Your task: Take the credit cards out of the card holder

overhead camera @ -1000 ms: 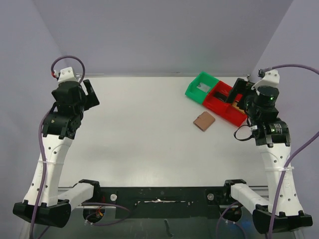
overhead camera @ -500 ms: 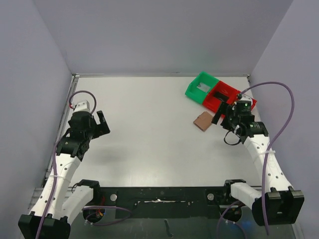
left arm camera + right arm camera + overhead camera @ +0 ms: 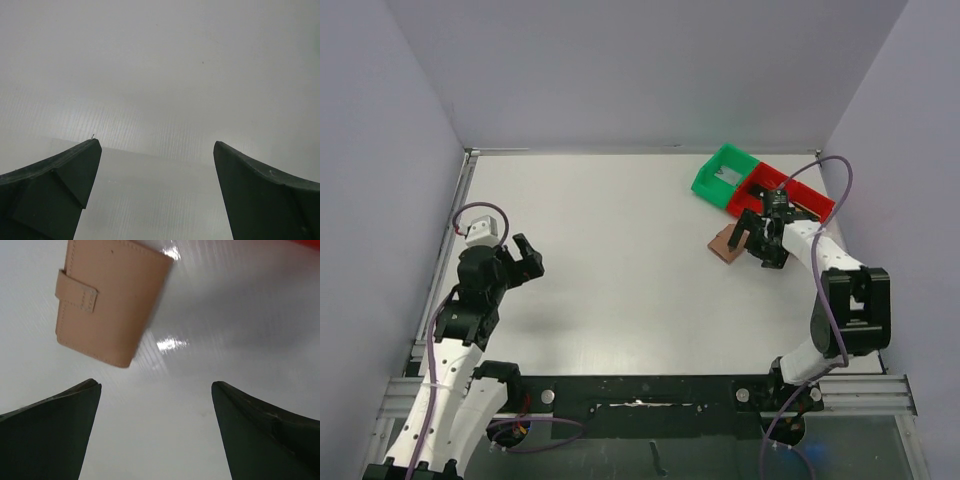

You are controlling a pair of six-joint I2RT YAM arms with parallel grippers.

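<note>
- Lying flat on the white table (image 3: 620, 240), the tan leather card holder (image 3: 726, 243) sits in the far right part, just in front of the two bins.
- In the right wrist view the card holder (image 3: 107, 300) is closed, with a stitched strap folded over one long edge; no card shows outside it there.
- The right end effector (image 3: 757, 243) is low over the table just beside the holder, on the side toward the right wall, with one finger by the holder's edge; whether it touches cannot be told.
- From its own camera the right end effector (image 3: 155, 390) is spread wide with only bare table between the fingers, and the holder lies ahead and to the left of the gap.
- The green bin (image 3: 708, 181) stands at the far right, touching the red bin (image 3: 812, 196) beside it.
- A small flat silver-grey piece, apparently one of the credit cards (image 3: 727, 176), lies inside the green bin; the red bin's contents are too dark to make out.
- The left end effector (image 3: 528, 260) hangs over the left side of the table, well apart from the holder and bins.
- Its wrist view shows the left end effector (image 3: 155, 145) spread wide and holding nothing, with only table beneath it.
</note>
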